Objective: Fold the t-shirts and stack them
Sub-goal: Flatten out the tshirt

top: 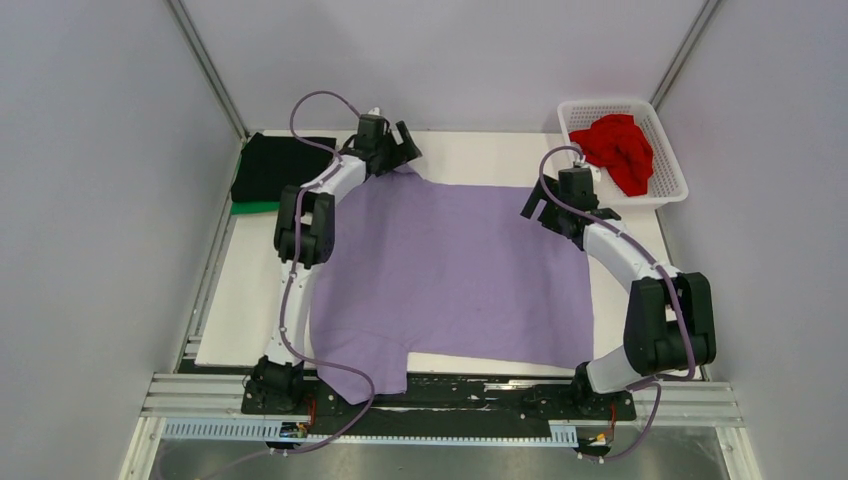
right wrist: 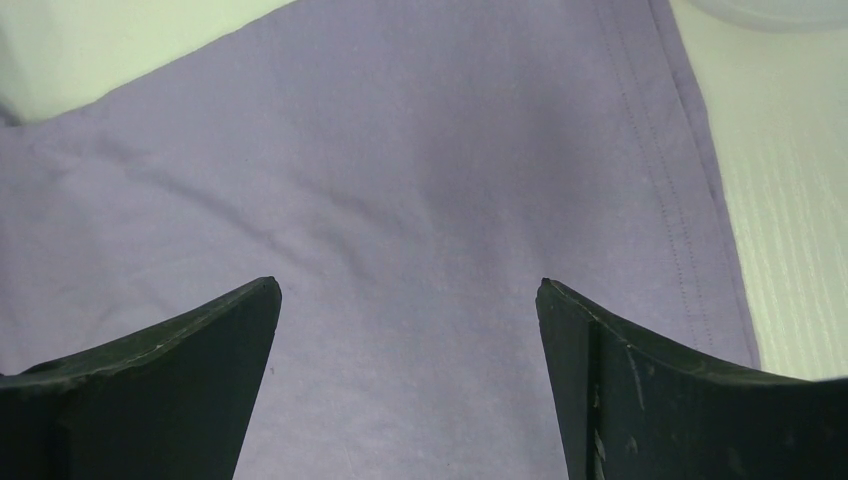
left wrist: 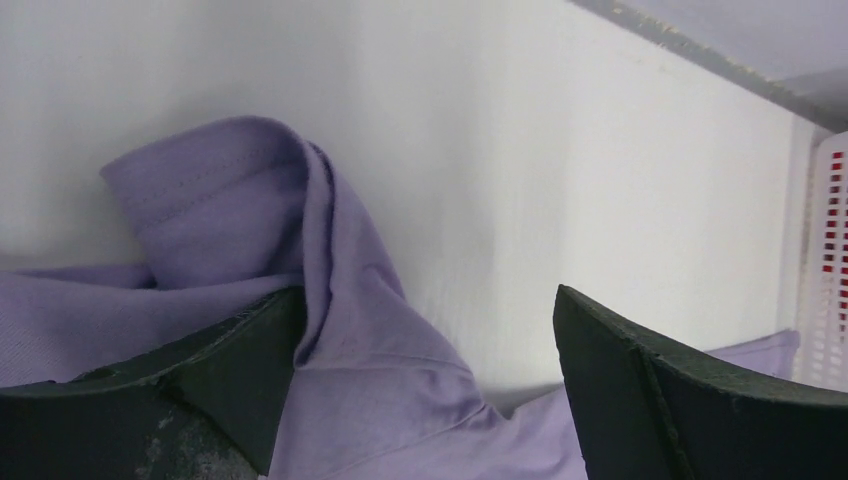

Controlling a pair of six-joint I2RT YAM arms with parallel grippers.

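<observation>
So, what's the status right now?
Left gripper, right gripper open, empty. Purple shirt spread flat, one sleeve bunched. Red shirt in basket. Nothing in the way.

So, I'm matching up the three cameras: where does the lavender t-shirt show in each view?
Top external: the lavender t-shirt lies spread across the middle of the table, between the two arms.
Left wrist: a bunched-up part of the shirt fills the lower left.
Right wrist: flat cloth covers most of the picture, with a stitched hem at the right.
Shared landmark: bare white table beside the shirt.
</observation>
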